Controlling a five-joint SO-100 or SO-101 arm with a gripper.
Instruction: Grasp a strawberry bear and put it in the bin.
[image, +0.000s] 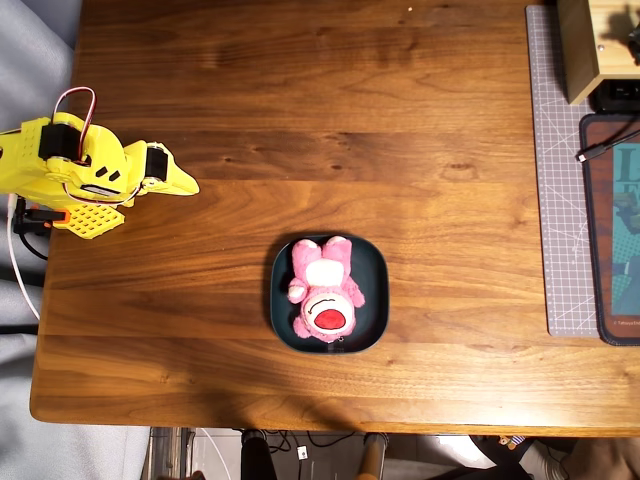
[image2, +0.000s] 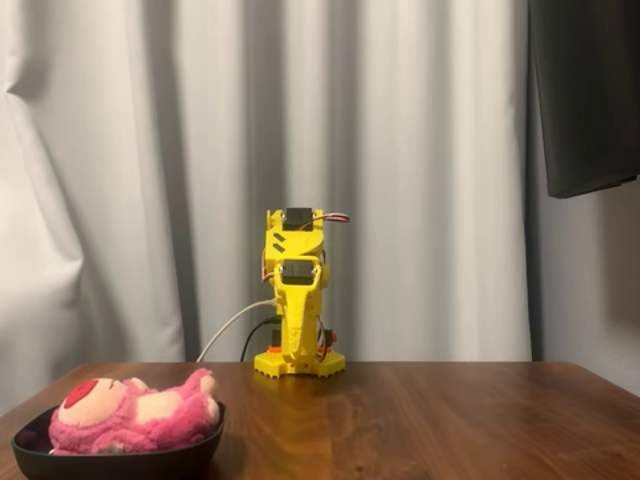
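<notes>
The table (image: 420, 140) is dark walnut-toned wood with long grain streaks and a few small knots, its planks running left to right in the overhead view. It carries a soft sheen, and in the fixed view the yellow arm's base throws a faint reflection on it. Behind the table in that view hang pale grey-white curtains (image2: 150, 160) in deep vertical folds, with a darker panel (image2: 585, 90) hanging in the upper right corner.

The arm (image: 70, 170) sits folded at the table's left edge in the overhead view, and the gripper (image: 185, 185) points rightward over bare wood, its tip tapering to a single point with no gap visible between the fingers; it looks closed and holds nothing. In the fixed view the arm (image2: 298, 300) faces the camera and the jaws cannot be made out. White and black cables trail from the base.

The bear (image: 325, 290) lies well away from the jaws, ahead of their tip and off toward the table's near edge in the overhead view, lying inside the bin (image: 372, 300). It is on its back, pink legs toward the far side, white muzzle and red nose toward the near rim. In the fixed view the bear (image2: 135, 410) rises above the bin's dark rim (image2: 130, 460), head to the left.

Far beyond the jaws, along the table's right edge in the overhead view, lie a grey gridded mat (image: 560, 200), a wooden box (image: 580, 45) and a dark pad (image: 610, 230).
</notes>
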